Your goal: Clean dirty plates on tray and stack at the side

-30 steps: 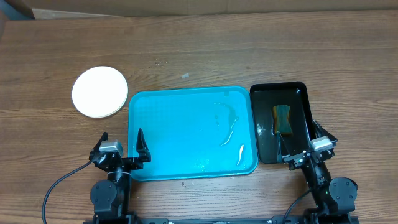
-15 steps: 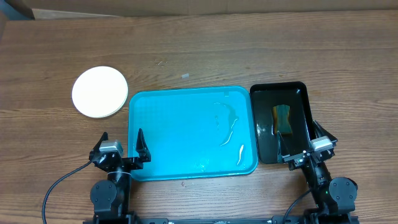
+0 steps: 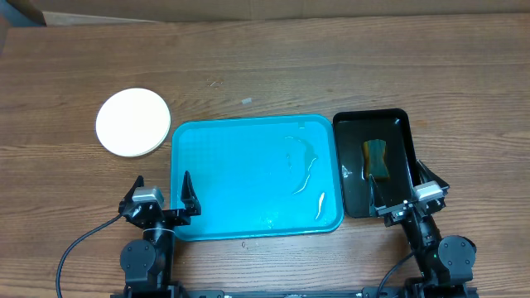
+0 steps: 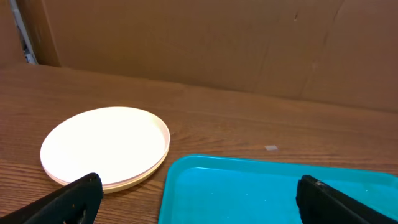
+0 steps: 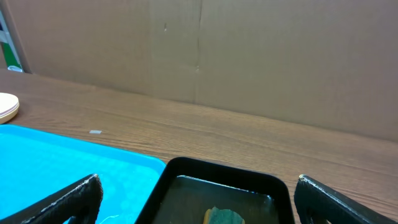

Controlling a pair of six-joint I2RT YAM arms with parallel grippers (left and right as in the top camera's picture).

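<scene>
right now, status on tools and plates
Left tool open, empty. Right tool open, empty. Plates stacked left of tray, none on it. Nothing in the way.

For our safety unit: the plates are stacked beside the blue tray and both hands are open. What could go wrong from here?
Water streaks lie on the tray; tilting it might spill them onto the table.
The left hand has a finger over the tray's near corner, so a careless swing could shove it.
The right hand overlaps the black tray, which holds liquid and a sponge; a knock may slosh it.
</scene>
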